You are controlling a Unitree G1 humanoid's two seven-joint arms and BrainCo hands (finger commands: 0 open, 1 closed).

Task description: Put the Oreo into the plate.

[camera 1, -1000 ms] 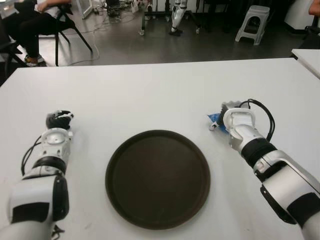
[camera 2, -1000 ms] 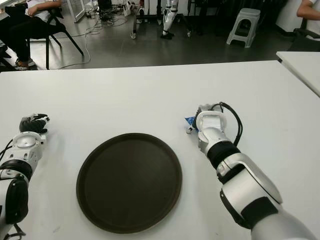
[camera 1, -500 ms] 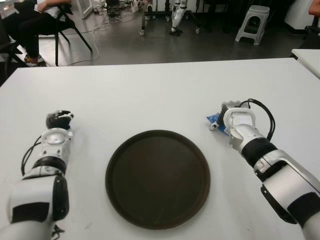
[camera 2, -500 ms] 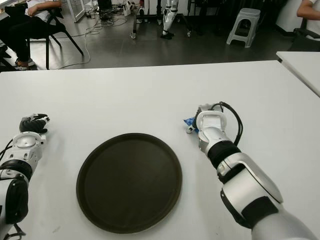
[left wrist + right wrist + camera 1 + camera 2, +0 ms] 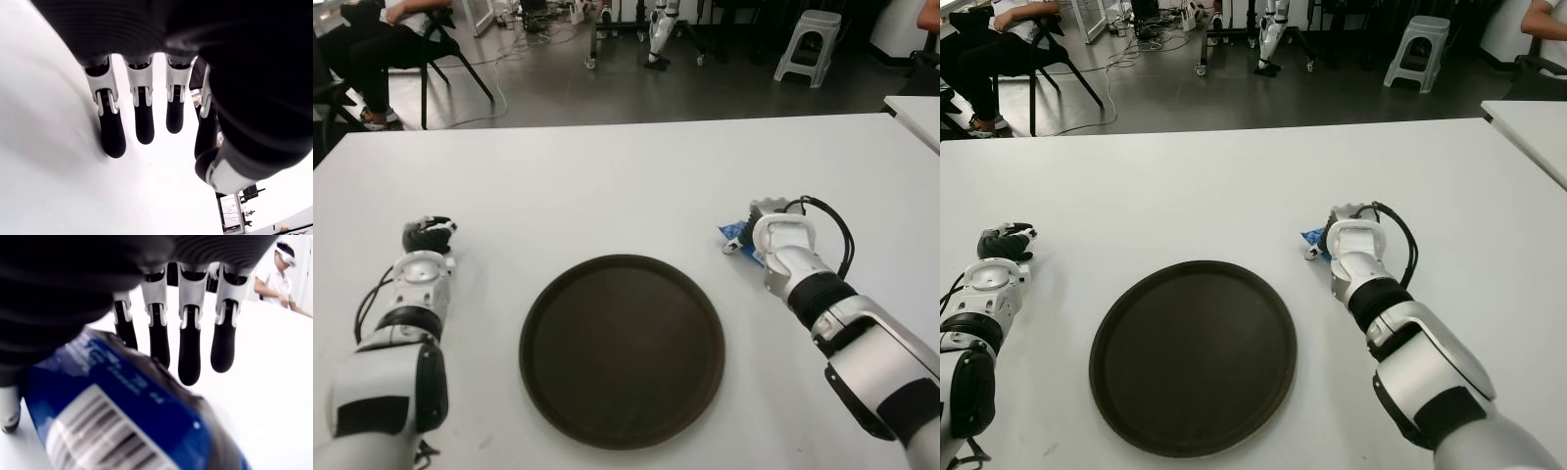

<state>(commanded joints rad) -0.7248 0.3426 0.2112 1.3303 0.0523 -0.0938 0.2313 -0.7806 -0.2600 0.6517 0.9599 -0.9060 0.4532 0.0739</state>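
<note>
The Oreo is a blue packet lying on the white table, just right of the dark round plate. My right hand is directly over the packet, which pokes out on the side towards the plate. In the right wrist view the packet lies under the palm. The fingers stretch straight past it and are not curled around it. My left hand shows to the left of the plate, with its fingers relaxed and holding nothing.
Beyond the table's far edge are a person seated on a chair at the left, a white stool and equipment on the floor. A second table's corner shows at the right.
My right wrist has shifted very slightly to the right over the packet. The packet, the plate and my left hand stay where they were.
</note>
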